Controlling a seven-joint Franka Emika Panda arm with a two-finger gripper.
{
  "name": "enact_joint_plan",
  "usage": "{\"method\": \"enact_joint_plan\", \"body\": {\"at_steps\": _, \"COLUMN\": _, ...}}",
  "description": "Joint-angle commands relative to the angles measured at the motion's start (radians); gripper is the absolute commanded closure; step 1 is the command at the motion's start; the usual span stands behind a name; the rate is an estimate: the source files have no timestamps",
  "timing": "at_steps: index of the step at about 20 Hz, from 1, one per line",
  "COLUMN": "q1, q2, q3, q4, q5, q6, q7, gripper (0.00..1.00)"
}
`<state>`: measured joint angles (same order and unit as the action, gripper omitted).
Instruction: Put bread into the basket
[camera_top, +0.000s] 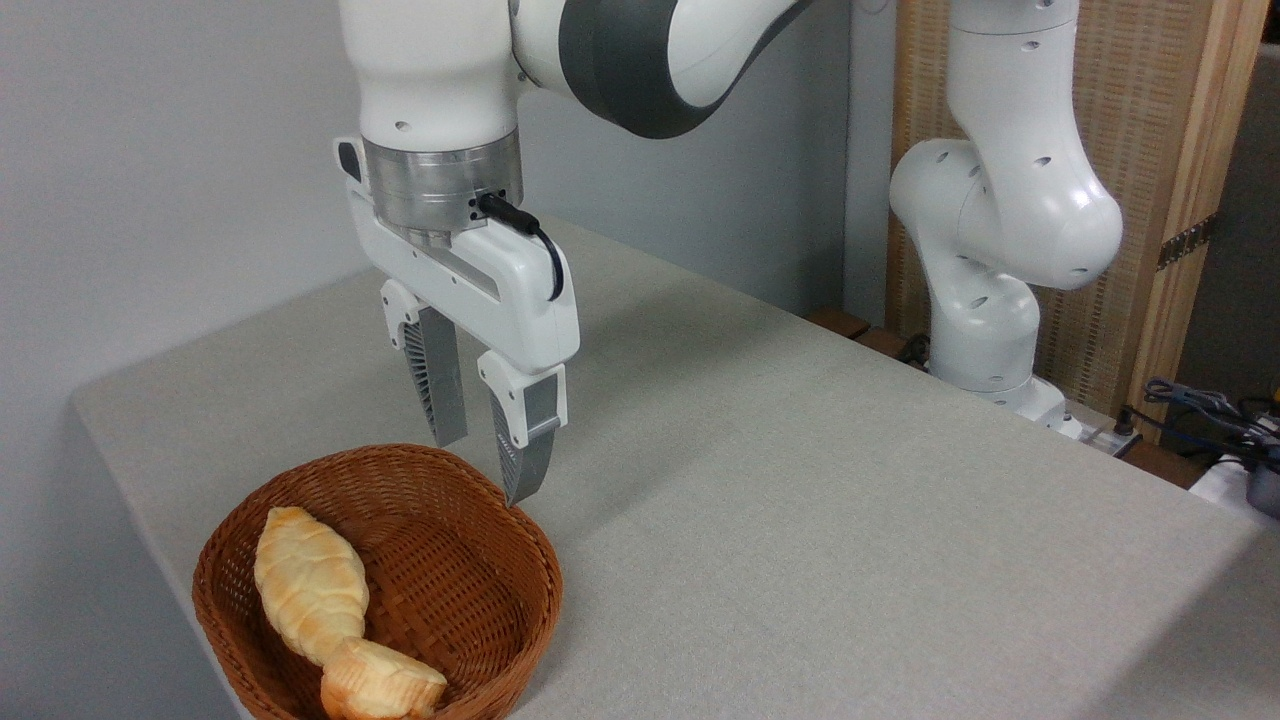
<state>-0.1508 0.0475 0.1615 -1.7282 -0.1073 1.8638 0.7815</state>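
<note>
Camera view from the table's near side shows the gripper (492, 460) hanging above the far right rim of the basket (530, 560), its two fingers spread apart with nothing between them. The bread (308, 584) lies inside the basket along the left wall, one pointed end up near the rim and the other running down toward the near side. A short pale bread chunk (382, 683) sits against that near end, also in the basket. Judging from this, the loaf looks delivered, and the empty fingers fit a release already made. The bread is below and to the left of the fingers, clearly apart from them. The table (800, 480) around the basket is grey cloth.
</note>
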Motion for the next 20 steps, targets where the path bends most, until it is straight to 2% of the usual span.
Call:
{"method": "enact_joint_plan", "body": {"at_steps": 1, "q1": -0.006, "q2": -0.020, "q3": 0.003, "q4": 0.002, "q5": 0.017, "q6": -0.032, "q7": 0.028, "gripper": 0.00}}
{"method": "enact_joint_plan", "body": {"at_steps": 7, "q1": -0.009, "q2": -0.018, "q3": 0.000, "q4": 0.002, "q5": 0.015, "q6": -0.038, "q7": 0.096, "gripper": 0.00}}
{"method": "enact_joint_plan", "body": {"at_steps": 20, "q1": -0.015, "q2": -0.026, "q3": 0.000, "q4": 0.002, "q5": 0.012, "q6": -0.040, "q7": 0.087, "gripper": 0.00}}
